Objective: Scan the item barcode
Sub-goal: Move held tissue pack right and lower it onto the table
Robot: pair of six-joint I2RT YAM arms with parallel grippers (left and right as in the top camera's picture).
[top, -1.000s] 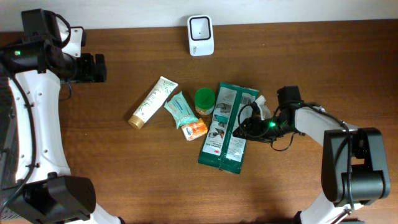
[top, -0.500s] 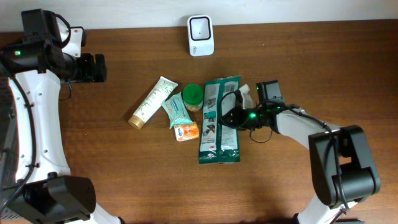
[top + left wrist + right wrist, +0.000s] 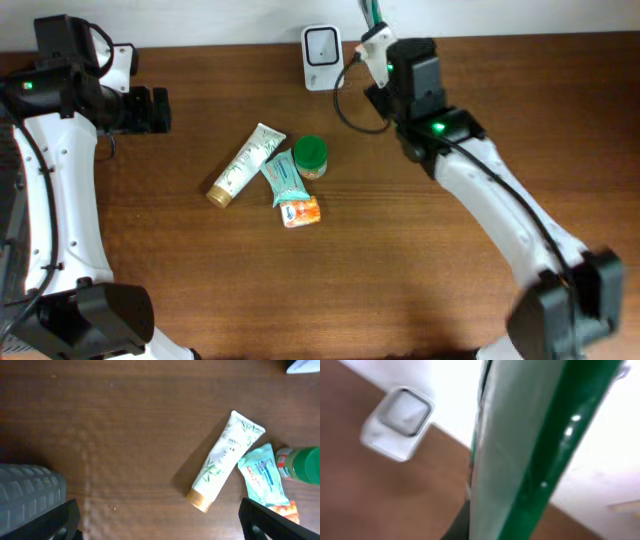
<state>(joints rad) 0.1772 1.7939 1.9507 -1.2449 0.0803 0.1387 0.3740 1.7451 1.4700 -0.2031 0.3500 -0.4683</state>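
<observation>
step: present barcode | green pack (image 3: 520,450) pinched in right jaws, raised just right of scanner (image 3: 322,57), far table (image 3: 450,280) edge | left jaws spread | advice: turn barcode squarely toward scanner window, hold steady

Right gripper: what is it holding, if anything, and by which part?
A flat green-and-white plastic packet, held up beside the white scanner. The right gripper is shut on one long side of it; the exact spot is hidden.
</observation>
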